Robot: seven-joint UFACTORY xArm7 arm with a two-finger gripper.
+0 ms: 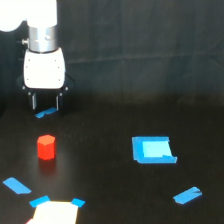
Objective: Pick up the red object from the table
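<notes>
Jaws apart, the gripper [45,102] hovers beyond the red object [46,147], likely approaching; descent over it comes next.

We count one red block [46,147], one gripper [45,104] with two fingers [34,101], one blue square patch [153,150], one pale rectangle [55,214]. Blue tape pieces: five, namely one behind the gripper [46,113], one lower right [187,195], one lower left [16,185], two on the rectangle's corners [39,202].
</notes>
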